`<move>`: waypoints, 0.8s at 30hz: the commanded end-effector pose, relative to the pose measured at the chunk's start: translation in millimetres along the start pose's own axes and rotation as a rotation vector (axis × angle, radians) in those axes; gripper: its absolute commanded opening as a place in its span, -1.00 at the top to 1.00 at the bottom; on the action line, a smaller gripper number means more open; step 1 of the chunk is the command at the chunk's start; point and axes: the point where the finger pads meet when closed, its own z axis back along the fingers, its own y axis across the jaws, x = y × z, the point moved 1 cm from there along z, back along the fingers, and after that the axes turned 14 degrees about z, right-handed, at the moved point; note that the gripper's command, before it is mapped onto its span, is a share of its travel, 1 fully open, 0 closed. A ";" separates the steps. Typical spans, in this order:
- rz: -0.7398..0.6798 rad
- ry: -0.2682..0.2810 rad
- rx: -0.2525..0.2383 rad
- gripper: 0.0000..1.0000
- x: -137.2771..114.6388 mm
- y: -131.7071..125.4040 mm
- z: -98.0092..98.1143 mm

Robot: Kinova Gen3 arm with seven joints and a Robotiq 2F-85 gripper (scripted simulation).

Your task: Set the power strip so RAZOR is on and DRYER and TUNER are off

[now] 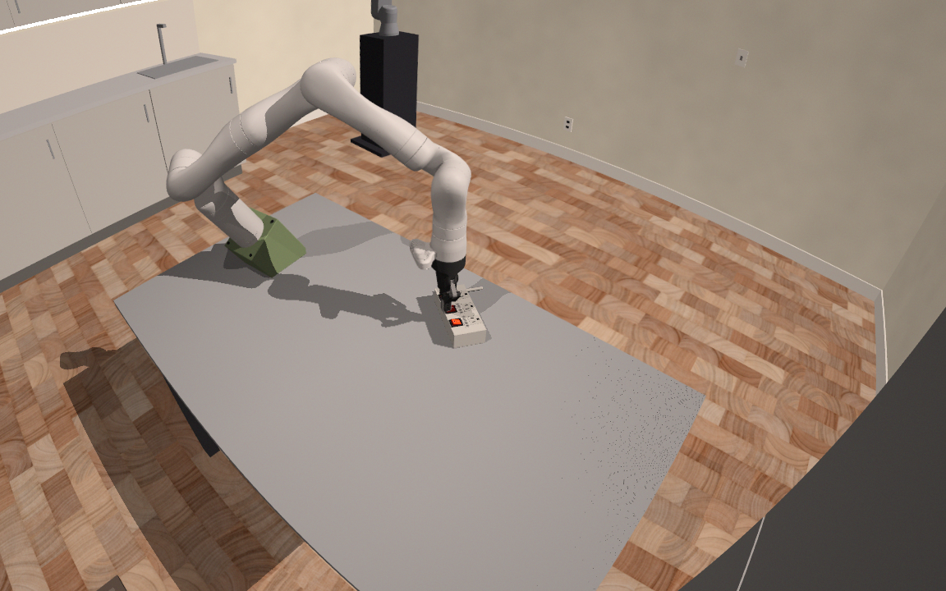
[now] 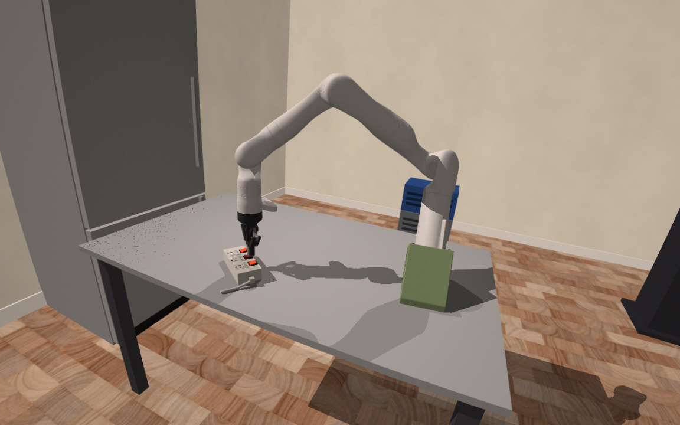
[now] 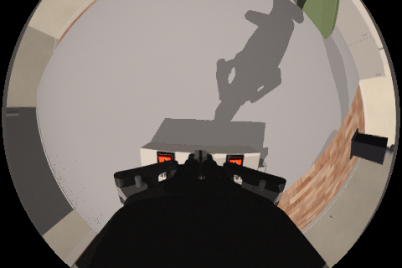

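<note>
The pale power strip (image 1: 470, 338) (image 2: 249, 275) (image 3: 146, 155) lies on the table with its switches and sockets facing up. Its two outer switches glow bright orange-red: one at the far end from the cable (image 1: 456, 322) (image 2: 243, 250) (image 3: 165, 158), one at the cable end (image 2: 252, 262) (image 3: 234, 161). The middle switch (image 2: 247, 257) looks dark red, unlit. The labels are too small to read. My gripper (image 1: 447, 309) (image 2: 251, 254) (image 3: 200, 157) is shut and empty, pointing down, its fingertips at the middle switch and partly hiding it. Whether they touch it I cannot tell.
The strip stands on the grey table (image 1: 388, 441) (image 2: 332, 222). A short pale cable (image 2: 234, 288) sticks out from one end of the strip. The green arm base (image 1: 277, 246) (image 2: 425, 277) (image 3: 322, 10) stands at the other end of the table. A tall dark fridge (image 2: 126, 105) is beyond the table.
</note>
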 end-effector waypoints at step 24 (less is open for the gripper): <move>0.000 -0.001 -0.001 1.00 0.5 -0.1 35.5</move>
